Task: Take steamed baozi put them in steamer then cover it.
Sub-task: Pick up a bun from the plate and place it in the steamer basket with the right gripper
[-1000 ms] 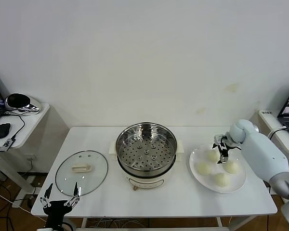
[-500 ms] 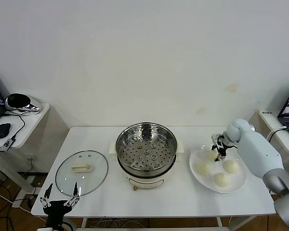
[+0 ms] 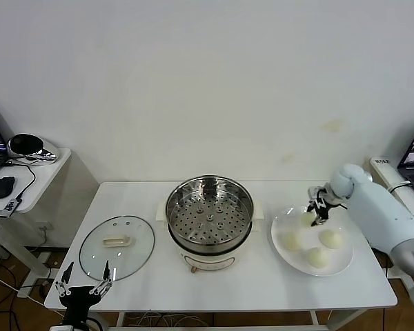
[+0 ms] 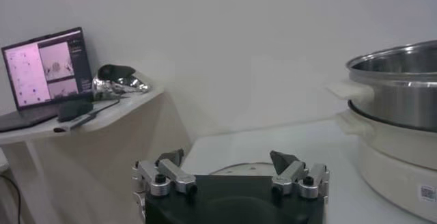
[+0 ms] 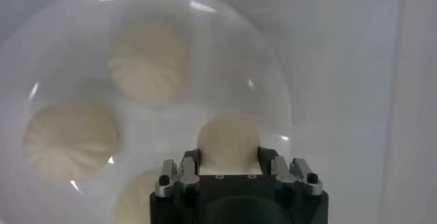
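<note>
White plate [image 3: 334,265], right gripper [image 3: 319,212] on far baozi [image 5: 229,141].
Jaws are closed on it, gripping it. Left gripper [image 4: 231,172] is parked, spread apart.

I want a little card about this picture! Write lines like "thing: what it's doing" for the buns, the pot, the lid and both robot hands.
buns: four cream-white round baozi on a flat white plate, right of the pot
pot: shiny steel steamer, mid-table, its perforated tray empty
lid: clear glass cover with cream handle, flat on the white table, left of the pot
right gripper: closed on the back bun
left gripper: open, parked raised at the table's front left edge
done so far: no bun in the pot
</note>
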You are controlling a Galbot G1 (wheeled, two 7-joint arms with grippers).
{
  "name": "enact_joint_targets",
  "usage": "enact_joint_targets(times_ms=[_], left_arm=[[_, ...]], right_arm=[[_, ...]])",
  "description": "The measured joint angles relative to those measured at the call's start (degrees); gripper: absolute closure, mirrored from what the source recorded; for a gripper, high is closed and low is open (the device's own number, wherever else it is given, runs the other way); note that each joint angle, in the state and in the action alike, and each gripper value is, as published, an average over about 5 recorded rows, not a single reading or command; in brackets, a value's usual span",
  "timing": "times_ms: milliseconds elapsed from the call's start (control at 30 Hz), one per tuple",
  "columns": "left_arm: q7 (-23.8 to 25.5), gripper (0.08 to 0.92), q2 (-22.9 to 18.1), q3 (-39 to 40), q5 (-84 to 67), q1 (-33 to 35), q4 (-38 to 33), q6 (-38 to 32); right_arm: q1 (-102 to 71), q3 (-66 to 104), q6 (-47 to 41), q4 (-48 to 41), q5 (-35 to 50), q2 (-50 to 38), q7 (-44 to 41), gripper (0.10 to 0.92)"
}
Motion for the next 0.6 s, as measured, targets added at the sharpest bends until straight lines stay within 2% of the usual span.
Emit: enact_joint_targets(times_ms=[300,600], left_arm=[[0.30,0.177,1.14,0.09,-1.95,-0.55,-0.29,-0.10],[0.03,0.177,1.35,-0.35,-3.07,-1.44,0.05,-0.38]], right_arm=[[13.07,-11.54,-1.70,10.14,14.68,-2.49,0.85,0.474],[25.14,-23.13,-0.92,13.50,25.67,3.13,2.96,0.466]])
